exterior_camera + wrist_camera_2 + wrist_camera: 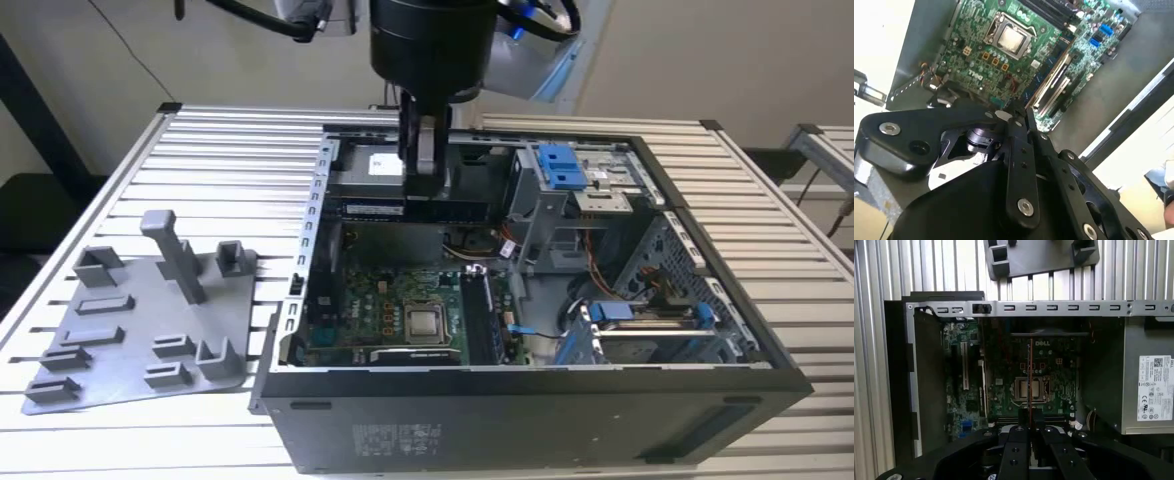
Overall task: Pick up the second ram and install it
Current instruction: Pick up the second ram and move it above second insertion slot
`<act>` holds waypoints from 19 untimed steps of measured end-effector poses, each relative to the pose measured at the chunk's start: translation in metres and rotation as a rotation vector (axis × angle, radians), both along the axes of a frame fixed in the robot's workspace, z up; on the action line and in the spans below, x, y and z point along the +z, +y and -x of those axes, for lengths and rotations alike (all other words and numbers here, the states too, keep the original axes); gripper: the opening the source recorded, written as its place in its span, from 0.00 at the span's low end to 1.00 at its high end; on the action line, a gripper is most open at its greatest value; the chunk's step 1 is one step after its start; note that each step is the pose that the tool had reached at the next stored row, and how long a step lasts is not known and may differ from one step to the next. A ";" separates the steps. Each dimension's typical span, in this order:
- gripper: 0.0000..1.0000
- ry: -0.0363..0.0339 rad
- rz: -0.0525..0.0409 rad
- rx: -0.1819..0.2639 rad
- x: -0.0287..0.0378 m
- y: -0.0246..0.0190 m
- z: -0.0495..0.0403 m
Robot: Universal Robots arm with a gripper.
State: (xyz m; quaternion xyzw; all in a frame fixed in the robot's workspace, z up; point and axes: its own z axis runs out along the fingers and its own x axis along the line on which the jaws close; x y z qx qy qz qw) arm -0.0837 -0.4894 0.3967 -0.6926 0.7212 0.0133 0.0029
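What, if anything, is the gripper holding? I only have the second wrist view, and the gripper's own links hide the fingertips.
Observer: In the exterior view the gripper pinches the second ram, a long dark stick held level.
Operator: Is it seated in a slot?
Observer: No. In that view it hangs above the motherboard of the open case.
Operator: How does it sit between the fingers?
Observer: The first wrist view shows it edge-on, a thin line running out from between the closed fingers.
Operator: Where is the grey tray?
Observer: The grey tray lies on the slatted table, at the exterior view's left of the case.
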 end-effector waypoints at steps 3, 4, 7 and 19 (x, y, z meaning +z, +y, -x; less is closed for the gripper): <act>0.14 0.0004 0.0000 0.000 0.0000 0.0000 -0.0139; 0.14 0.0004 0.0000 0.000 0.0000 0.0000 -0.0184; 0.14 0.0006 -0.0001 0.000 0.0000 0.0000 -0.0318; 0.14 0.0017 0.0000 0.000 0.0000 0.0000 -0.0852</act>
